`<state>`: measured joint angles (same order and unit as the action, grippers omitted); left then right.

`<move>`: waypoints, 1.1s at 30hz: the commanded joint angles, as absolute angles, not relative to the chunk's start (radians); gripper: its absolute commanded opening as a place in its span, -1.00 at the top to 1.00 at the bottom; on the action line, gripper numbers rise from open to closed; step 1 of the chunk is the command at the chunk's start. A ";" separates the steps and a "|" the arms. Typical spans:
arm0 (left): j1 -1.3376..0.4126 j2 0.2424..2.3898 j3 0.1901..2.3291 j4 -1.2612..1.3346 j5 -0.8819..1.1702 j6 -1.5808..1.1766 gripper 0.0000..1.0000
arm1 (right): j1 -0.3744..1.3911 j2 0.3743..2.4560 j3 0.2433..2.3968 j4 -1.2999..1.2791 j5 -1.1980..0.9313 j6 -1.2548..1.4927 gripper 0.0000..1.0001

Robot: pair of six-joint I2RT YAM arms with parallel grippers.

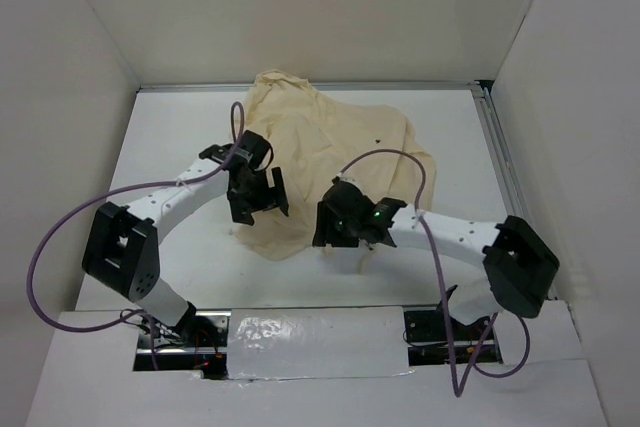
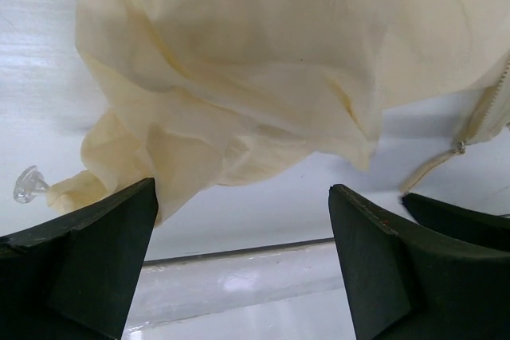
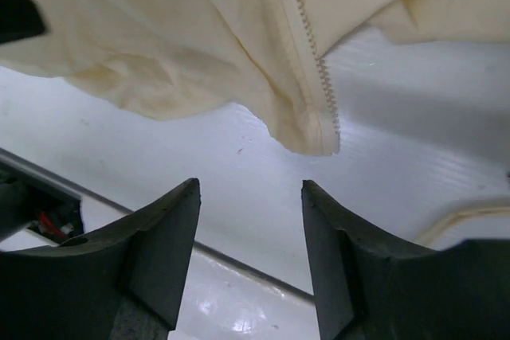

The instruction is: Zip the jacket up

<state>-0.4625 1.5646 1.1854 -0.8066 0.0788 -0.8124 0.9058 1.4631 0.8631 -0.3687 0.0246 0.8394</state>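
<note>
A: Where's the jacket (image 1: 330,142)?

B: Bunched mid-desk (image 1: 170,137), toward the far edge. The left gripper (image 2: 243,193) and right gripper (image 3: 251,185) hover at its near hem, jaws apart, holding nothing. They're probably lined up for the zipper teeth (image 3: 307,29).

A: Room to move?

B: Bare desk below the hem. That small pull (image 2: 460,147) may be the slider, but it's hard to tell.

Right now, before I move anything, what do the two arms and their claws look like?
The left arm and right arm are white tubes joined by chunky black housings. Each trails a purple cable. Small green lights glow near the right wrist. The left claw and right claw each have two dark, wedge-shaped fingers.
</note>
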 commanded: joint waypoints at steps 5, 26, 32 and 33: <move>-0.529 1.615 1.218 -0.822 0.077 -0.844 -0.98 | 0.712 1.246 0.775 -0.521 0.118 0.756 -0.30; -0.446 1.499 1.316 -0.884 -0.035 -0.819 -0.99 | 0.495 1.390 0.715 -0.457 0.034 0.554 -0.13; -0.469 1.453 1.216 -0.784 0.069 -0.765 -0.99 | 0.502 1.431 0.712 -0.397 -0.043 0.534 -0.01; -0.472 1.456 1.213 -0.785 0.066 -0.768 -0.99 | 0.503 1.436 0.710 -0.397 -0.041 0.535 -0.01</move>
<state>-0.4618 1.4902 1.2209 -0.8539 0.0055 -0.8089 0.4961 1.4208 0.7136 -0.4583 -0.0044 0.5560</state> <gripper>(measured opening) 0.993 0.510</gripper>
